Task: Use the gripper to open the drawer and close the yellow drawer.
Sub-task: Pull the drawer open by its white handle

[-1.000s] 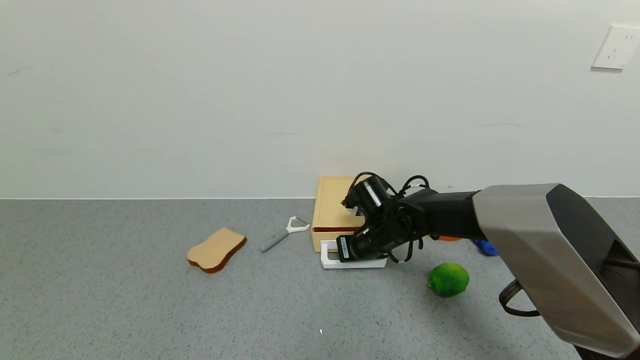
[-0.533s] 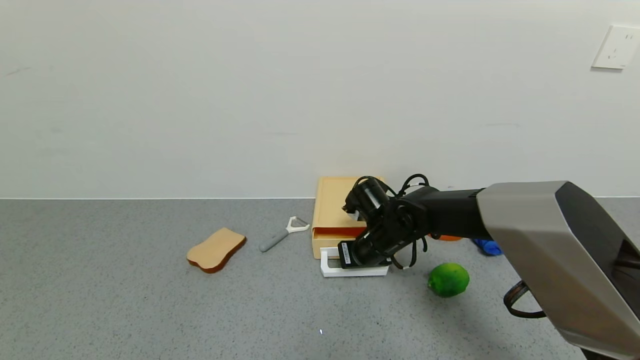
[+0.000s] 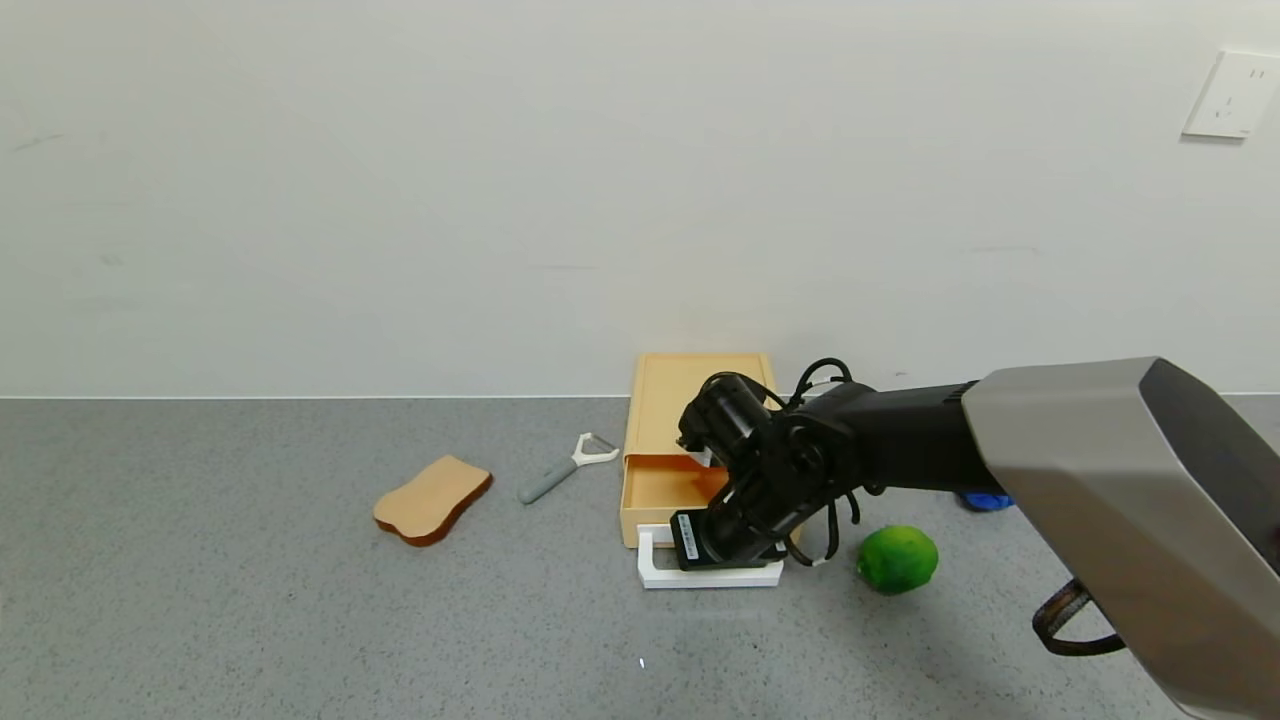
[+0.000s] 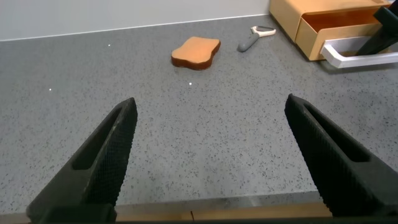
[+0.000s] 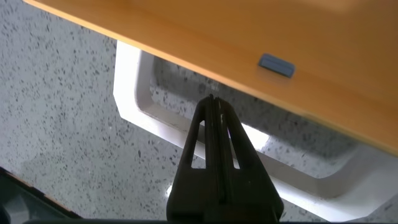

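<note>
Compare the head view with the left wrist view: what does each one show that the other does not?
Only the head view shows the green lime and the wall socket. Only the left wrist view shows the left gripper, open above bare counter. Both show the partly open yellow drawer, the bread slice and the peeler.

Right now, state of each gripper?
Left gripper: open, holding nothing, over the counter.
Right gripper: shut, fingers hooked inside the white loop handle of the pale yellow-tan plastic drawer.
</note>
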Available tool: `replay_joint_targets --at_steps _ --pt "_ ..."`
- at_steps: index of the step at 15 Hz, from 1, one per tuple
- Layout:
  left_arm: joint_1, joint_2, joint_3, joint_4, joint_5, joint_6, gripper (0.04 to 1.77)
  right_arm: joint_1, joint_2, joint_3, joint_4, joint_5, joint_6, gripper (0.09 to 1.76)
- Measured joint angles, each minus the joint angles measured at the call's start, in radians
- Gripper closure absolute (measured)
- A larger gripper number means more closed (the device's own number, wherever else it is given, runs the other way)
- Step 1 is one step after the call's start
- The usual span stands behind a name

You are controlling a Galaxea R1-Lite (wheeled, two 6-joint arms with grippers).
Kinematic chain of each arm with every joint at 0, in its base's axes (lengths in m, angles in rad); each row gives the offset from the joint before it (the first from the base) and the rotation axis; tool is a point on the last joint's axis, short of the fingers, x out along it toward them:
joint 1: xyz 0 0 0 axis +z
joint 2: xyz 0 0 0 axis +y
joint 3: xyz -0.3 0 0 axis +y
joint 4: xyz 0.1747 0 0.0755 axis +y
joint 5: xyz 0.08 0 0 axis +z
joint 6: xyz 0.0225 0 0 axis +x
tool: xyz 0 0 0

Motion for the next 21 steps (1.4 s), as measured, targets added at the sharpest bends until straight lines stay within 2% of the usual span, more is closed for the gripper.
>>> replay_joint_targets --at_steps 6,21 --pt "0.000 0.000 0.000 0.000 0.000 0.000 0.09 0.030 -0.054 0.092 -0.004 -0.001 0.037 1.73" --pt "0.000 0.000 0.000 0.000 0.000 0.000 0.09 0.078 -0.110 0.189 -0.011 -0.003 0.111 1.73"
